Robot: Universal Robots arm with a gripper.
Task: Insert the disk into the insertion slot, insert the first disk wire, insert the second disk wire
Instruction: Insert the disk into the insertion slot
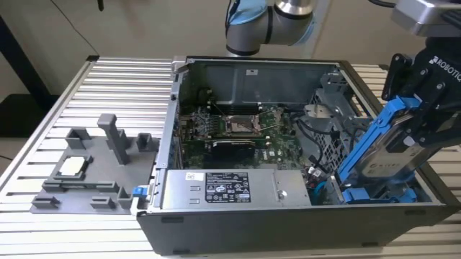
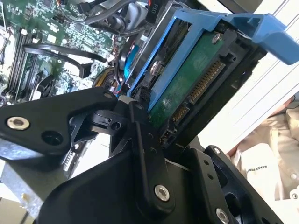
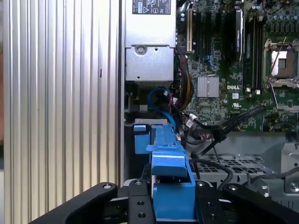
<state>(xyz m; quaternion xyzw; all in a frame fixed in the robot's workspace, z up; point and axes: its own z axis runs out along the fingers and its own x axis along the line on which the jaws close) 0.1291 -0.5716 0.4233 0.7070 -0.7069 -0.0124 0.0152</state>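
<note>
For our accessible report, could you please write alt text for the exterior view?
The gripper holds the disk, in its blue carrier, tilted over the open computer case, its lower end down at the insertion slot on the exterior view's right. Inside lie a green motherboard and a grey power-supply box; a grey fixture stands on the slatted table.

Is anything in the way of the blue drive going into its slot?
Nothing I can see. The gripper holds the disk tilted, lower end at the insertion slot. The cables lie beside it, toward the motherboard.
</note>
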